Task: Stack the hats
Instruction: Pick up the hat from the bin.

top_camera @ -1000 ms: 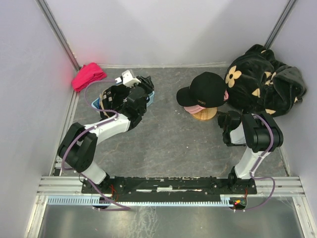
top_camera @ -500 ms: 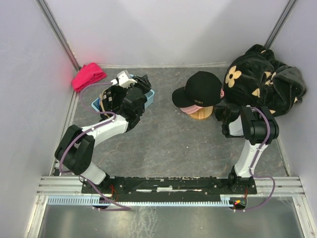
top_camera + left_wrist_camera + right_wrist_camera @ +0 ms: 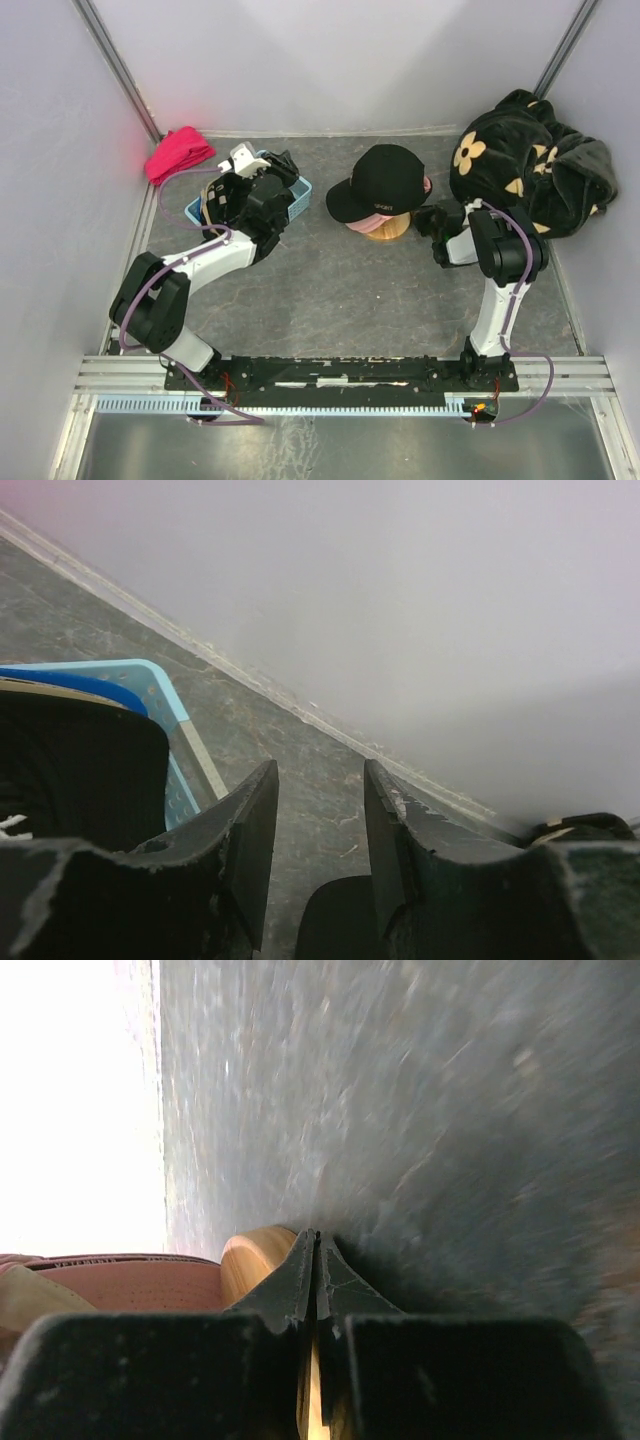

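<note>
One lettered black cap [image 3: 390,178]; one pink cap [image 3: 120,1285]; one basket [image 3: 303,190]; one red cloth [image 3: 178,152]; one flowered plush [image 3: 530,170].

Bare grey surface [image 3: 340,300] through the middle and front, a wide lane between both arms. Back left: blue basket [image 3: 303,190] under the left end effector [image 3: 318,780], red cloth [image 3: 178,153] in the corner. Only a thin gap between the basket and the caps [image 3: 385,178] on the wooden stand [image 3: 388,228]. Right end effector [image 3: 315,1245] sits low beside the stand. Black flowered fabric [image 3: 540,170] blocks the back right, with walls on three sides.
</note>
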{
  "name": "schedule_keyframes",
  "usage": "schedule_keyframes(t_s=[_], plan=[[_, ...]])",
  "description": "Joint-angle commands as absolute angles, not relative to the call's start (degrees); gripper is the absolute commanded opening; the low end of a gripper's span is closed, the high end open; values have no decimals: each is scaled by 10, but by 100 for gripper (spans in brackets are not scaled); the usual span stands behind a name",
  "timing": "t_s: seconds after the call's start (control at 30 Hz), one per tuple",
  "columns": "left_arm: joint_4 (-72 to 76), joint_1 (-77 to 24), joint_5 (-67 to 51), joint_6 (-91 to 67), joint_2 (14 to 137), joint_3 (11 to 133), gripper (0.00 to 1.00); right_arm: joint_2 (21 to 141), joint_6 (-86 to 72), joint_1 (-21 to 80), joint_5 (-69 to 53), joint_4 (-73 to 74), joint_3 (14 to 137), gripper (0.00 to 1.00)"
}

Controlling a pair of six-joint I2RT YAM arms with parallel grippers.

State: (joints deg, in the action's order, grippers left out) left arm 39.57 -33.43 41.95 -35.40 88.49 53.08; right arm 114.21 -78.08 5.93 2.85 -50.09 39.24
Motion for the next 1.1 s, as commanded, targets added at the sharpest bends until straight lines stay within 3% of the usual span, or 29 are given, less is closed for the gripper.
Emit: schedule_keyframes(t_s=[0.0, 0.33, 0.47, 0.77, 1.07], plan=[[373, -322, 453, -383, 857, 537, 48, 1162, -764, 106, -1, -478, 417, 5], [312, -311, 463, -404, 844, 551, 54, 1159, -767, 132, 19, -483, 421, 6], [294, -310, 457, -402, 842, 565, 55, 1130, -752, 131, 42, -499, 398, 11], [199, -307, 474, -400, 826, 637, 62, 958, -647, 131, 87, -420, 357, 34], [26, -307, 523, -410, 819, 741, 73, 738, -545, 134, 100, -244, 335, 36]])
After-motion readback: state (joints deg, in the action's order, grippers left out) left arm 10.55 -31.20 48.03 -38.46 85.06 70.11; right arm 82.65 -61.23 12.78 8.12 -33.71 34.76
